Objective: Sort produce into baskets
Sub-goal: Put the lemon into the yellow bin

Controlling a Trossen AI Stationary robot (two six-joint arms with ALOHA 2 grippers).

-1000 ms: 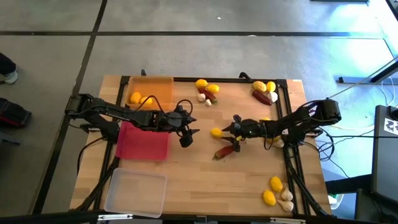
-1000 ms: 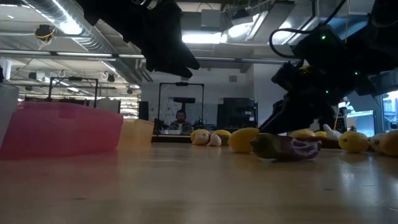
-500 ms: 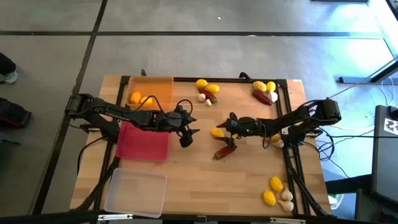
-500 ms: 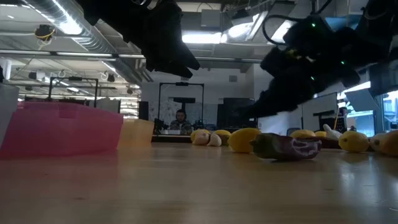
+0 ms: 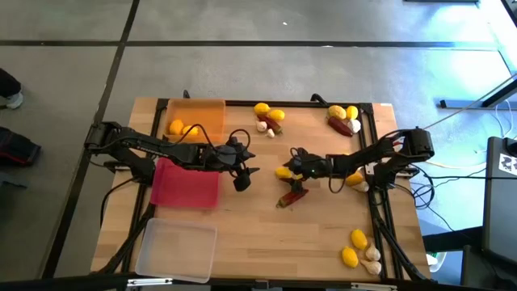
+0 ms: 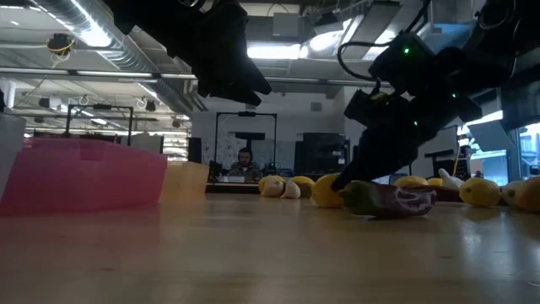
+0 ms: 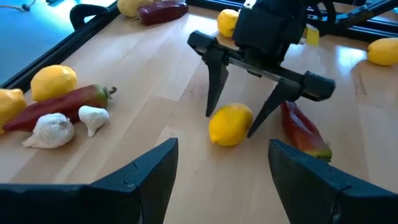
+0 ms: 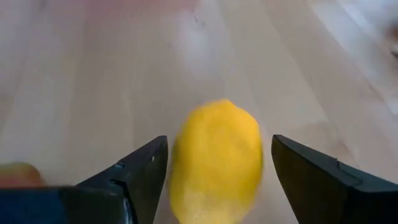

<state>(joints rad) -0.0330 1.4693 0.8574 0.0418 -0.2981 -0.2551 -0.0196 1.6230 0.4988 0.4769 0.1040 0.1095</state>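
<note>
One lemon [image 7: 231, 124] lies mid-table between the spread fingers of our right gripper [image 7: 239, 123], not yet squeezed. Next we judge the fingers must close, then carry it to the orange basket [image 5: 212, 115]. Our left gripper [image 5: 245, 175] waits open nearby.

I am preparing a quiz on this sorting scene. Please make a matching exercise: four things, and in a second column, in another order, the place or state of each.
Things:
1. orange basket
2. clear basket
3. right gripper
4. dark red pepper

States:
A. holds nothing
B. lies on bare wood
C. contains two lemons
D. open fingers either side of a lemon

Pairs: 1-C, 2-A, 3-D, 4-B
</note>
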